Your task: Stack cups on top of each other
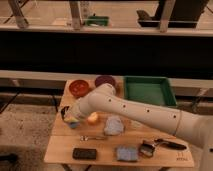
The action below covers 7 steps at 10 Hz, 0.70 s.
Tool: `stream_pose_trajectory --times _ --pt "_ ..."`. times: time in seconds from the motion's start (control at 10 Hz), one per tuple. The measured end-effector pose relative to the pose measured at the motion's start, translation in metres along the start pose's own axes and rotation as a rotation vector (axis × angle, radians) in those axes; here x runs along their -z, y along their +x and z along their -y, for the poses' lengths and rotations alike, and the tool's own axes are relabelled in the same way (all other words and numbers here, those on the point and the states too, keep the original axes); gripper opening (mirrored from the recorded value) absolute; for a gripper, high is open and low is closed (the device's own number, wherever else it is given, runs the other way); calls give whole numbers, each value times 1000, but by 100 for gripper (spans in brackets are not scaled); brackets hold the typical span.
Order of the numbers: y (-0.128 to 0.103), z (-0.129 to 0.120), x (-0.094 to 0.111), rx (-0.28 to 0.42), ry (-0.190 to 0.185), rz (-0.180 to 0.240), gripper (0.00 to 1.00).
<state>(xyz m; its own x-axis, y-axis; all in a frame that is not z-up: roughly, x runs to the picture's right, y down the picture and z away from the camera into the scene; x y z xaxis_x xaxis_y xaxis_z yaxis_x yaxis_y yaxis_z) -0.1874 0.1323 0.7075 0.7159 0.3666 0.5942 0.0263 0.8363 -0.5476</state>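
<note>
**Concrete floor, wooden table, arm reaching to its left edge**

Behind the table (150,131) runs a long dark bench or ledge, with a railing and a walkway above it. A green box stands far back on that walkway. The floor around the table is grey and speckled.

Across the table lies the white arm (135,111), coming in from the lower right and crossing most of the top. It hides part of the surface behind it.

At the back right sits a green tray (149,91). Left of it stand a purple bowl (105,81) and then a red bowl (78,87), close together at the back edge. The arm's elbow passes just in front of the purple bowl.

Mid-table, just in front of the arm, lies a crumpled pale grey-blue cloth (114,125). Along the front edge, from left to right, are a flat black block (84,153), a blue sponge (126,153) and a black-handled brush (164,145).

The orange cup (93,118) stands upright near the left side, between the cloth and the gripper (66,114). The dark gripper hangs well above the table near its left edge. The blue cup (73,122) is right at it and partly hidden by it. The gripper is shut, but whether it has hold of that cup cannot be told.

A thin metal utensil (93,138) lies in front of the orange cup.
</note>
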Motion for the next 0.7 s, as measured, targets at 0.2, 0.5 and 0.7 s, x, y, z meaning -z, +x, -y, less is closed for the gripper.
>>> stream_pose_trajectory --times 0.2,0.5,0.7 --pt "3 1 -1 -3 2 -4 3" --pt "7 2 -1 -7 7 -17 3" --pt "9 2 -2 -9 10 -27 3"
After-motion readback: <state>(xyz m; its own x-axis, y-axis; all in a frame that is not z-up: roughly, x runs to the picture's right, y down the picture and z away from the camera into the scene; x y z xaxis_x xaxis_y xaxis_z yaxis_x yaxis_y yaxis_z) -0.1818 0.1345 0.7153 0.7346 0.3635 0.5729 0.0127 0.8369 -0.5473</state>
